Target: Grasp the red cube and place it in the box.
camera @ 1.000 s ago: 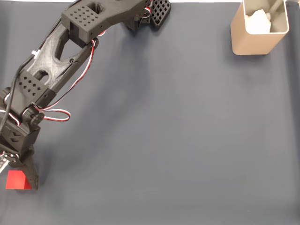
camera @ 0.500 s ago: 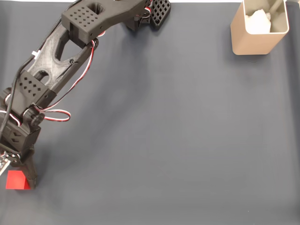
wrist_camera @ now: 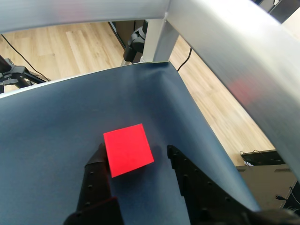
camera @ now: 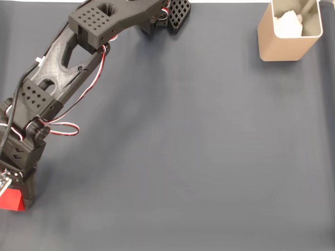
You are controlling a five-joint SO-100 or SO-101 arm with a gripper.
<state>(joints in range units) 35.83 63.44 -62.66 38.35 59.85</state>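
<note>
A: Materials and shapes, please.

B: One cube (wrist_camera: 127,149), bright red, matte, plain faces, sharp edges. One box (camera: 289,32), tan, thin-walled, rounded corners, open top, with something white and crumpled inside. The arm (camera: 68,63) is black printed plastic with perforated housings, and red, white and black wires loop along it. The surface (camera: 199,146) is covered by a dark blue-grey mat, smooth and faintly creased.

A: Position of the cube?

B: At the lower left edge of the fixed view (camera: 10,200), far from the box at upper right. In the wrist view it sits on the mat near a corner of the surface, between the two fingers.

A: State of the tool?

B: The tool (wrist_camera: 136,152) stands spread, wider than the cube. The left finger (wrist_camera: 96,176) in the wrist view touches the cube's side; the right one stands apart from it.

A: Anything obscured?

B: In the fixed view the tool (camera: 13,196) covers part of the cube, and the frame edge cuts both. The box rim is cropped at the top. The white contents cannot be identified. In the wrist view a blurred grey metal frame (wrist_camera: 225,42) crosses the top.
</note>
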